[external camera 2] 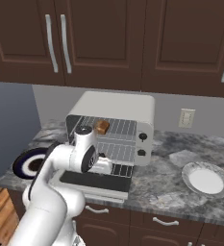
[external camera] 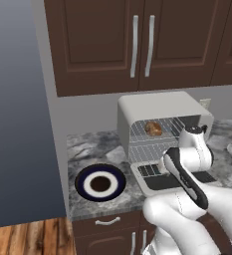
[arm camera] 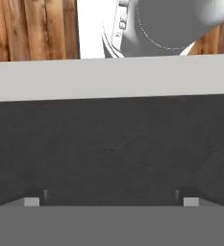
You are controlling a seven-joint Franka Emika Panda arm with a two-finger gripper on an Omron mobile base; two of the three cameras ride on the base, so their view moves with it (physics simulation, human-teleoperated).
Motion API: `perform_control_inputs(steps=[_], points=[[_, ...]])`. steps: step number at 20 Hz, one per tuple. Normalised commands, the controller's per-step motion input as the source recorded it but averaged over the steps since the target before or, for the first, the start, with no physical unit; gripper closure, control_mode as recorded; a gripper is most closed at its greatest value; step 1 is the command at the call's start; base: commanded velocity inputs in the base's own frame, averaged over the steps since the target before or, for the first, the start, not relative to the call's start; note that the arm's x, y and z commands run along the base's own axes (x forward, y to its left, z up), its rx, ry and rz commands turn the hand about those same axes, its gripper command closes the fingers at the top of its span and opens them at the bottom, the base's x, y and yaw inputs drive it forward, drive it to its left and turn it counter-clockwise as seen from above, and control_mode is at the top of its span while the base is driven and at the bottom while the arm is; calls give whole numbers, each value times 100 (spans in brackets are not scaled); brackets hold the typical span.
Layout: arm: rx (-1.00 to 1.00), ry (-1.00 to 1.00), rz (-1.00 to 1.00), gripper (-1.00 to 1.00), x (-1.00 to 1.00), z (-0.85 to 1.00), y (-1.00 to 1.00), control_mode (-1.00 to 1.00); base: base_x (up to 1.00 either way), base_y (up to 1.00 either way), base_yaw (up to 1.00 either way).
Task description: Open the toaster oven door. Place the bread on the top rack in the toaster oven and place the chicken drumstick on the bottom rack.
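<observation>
So the toaster oven (external camera: 162,119) is sitting on the counter (external camera 2: 180,187) with the toaster oven door (external camera 2: 96,181) dropped flat down in front of it, and the arm is hunched right over that door. The gripper (arm camera: 111,199) is pointing straight down at the dark glass pane, and in the hand view the two finger tips (arm camera: 32,201) stand far apart near the bottom corners with nothing between them, so it's fully released and holding nothing. Below it is just the glass and then the door's light grey frame edge, with wood floor (arm camera: 31,29) past that. The bread (external camera: 153,128) is already inside, up and behind the gripper, resting on the top rack (external camera: 157,133); from the right base view it's a little tan lump just above the wrist. The bottom rack (external camera 2: 114,153) is right behind the hand, lower down, and looks bare as far as I can see. The blue-rimmed plate (external camera: 100,182) with the dark painted centre is empty, off to the gripper's left and well apart from it. There's also a white plate (external camera 2: 207,179) way off on the other side, past the oven's knobs (external camera 2: 142,144).
</observation>
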Motion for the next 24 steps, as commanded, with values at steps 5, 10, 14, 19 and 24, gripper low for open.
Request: perform_control_inputs(steps=[5, 10, 14, 19, 24], points=[[-5, 0, 0, -100, 85, -37, 0, -100, 0, 0, 0], [-1, 0, 0, -100, 24, -47, 0, -100, 0, 0, 0], [0, -3, 0, -100, 3, -58, 0, -100, 0, 0, 0], [0, -10, 0, -100, 16, -58, 3, -100, 0, 0, 0], [-1, -28, 0, -100, 6, -62, 17, -100, 0, 0, 0]])
